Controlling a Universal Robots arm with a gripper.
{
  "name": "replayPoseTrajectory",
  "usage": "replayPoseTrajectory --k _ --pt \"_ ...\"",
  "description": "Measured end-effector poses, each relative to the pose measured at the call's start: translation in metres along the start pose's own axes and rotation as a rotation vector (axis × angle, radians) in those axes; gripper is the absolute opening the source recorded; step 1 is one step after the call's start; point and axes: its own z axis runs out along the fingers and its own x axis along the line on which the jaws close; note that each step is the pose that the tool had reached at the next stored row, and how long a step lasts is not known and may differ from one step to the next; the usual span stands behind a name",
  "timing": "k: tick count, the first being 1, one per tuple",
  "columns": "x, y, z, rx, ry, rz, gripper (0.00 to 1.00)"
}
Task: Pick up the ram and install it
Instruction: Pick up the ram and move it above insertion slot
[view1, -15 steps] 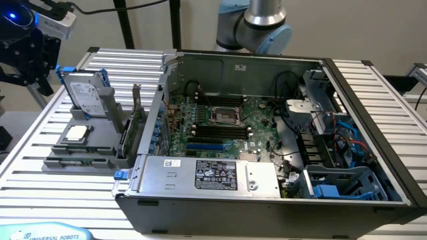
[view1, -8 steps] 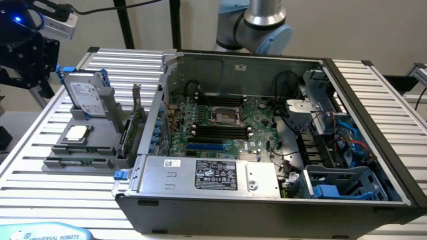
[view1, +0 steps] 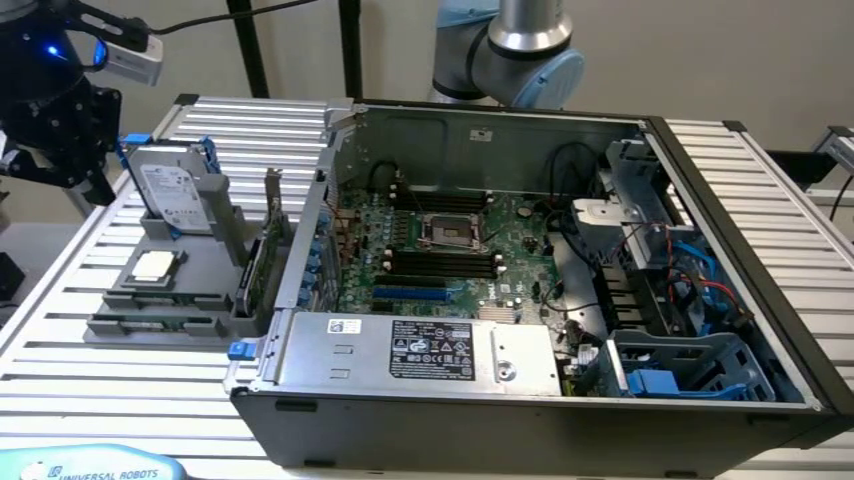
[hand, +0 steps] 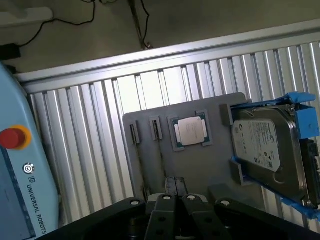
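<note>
- Ribbed metal table (view1: 80, 400): carries everything listed below except the gripper.
- Computer case (view1: 534, 425): lies on its side with the cover off, at the middle of the exterior view.
- Motherboard (view1: 447, 215): sits on the case floor. Its black memory slots (view1: 441, 263) run roughly along the exterior view's left-to-right line.
- Grey tray (view1: 200, 275): stands on the table just beside the case, on the exterior view's left, and holds the loose parts.
- Gripper (hand: 176, 196): hangs above the tray, well apart from the case. Its fingers are pressed together with nothing between them.
- Hard drive (view1: 174, 195): sits in a blue-edged frame, propped tilted at the far end of the tray.
- Expansion card (view1: 274, 255): stands on edge on the side of the tray nearest the case.
- Ram (view1: 150, 323): rests in a slot at the near end of the tray, untouched by the gripper.
  - Its long axis runs roughly along the exterior view's left-to-right line, about parallel to the memory slots.
  - One end points toward the case.
- Processor (view1: 154, 265): lies flat in a square recess between the hard drive and the ram.
</note>
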Motion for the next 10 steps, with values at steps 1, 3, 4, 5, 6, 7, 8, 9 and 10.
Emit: replayPoseTrajectory --k 1,3,4,5,6,7,8,9,10 --pt "0.0 -0.0009 0.0011 -0.0001 0.0012 -0.01 0.11" --pt "-0.001 -0.0028 0.0032 -0.0001 0.0033 -0.027 0.11" --pt "-0.001 -0.0038 0.0042 -0.0001 0.004 -0.035 0.11" --pt "-0.001 -0.0049 0.0053 -0.0001 0.0048 -0.044 0.11" --pt "-0.001 -0.006 0.0062 -0.0002 0.0055 -0.052 0.11" --pt "-0.001 -0.0072 0.0074 0.0 0.0061 -0.059 0.11" --pt "-0.001 -0.0082 0.0089 0.0 0.0071 -0.067 0.11" --pt "-0.002 -0.0091 0.0105 0.0001 0.0088 -0.075 0.11" --pt "-0.002 -0.01 0.0122 0.0002 0.0108 -0.084 0.11"
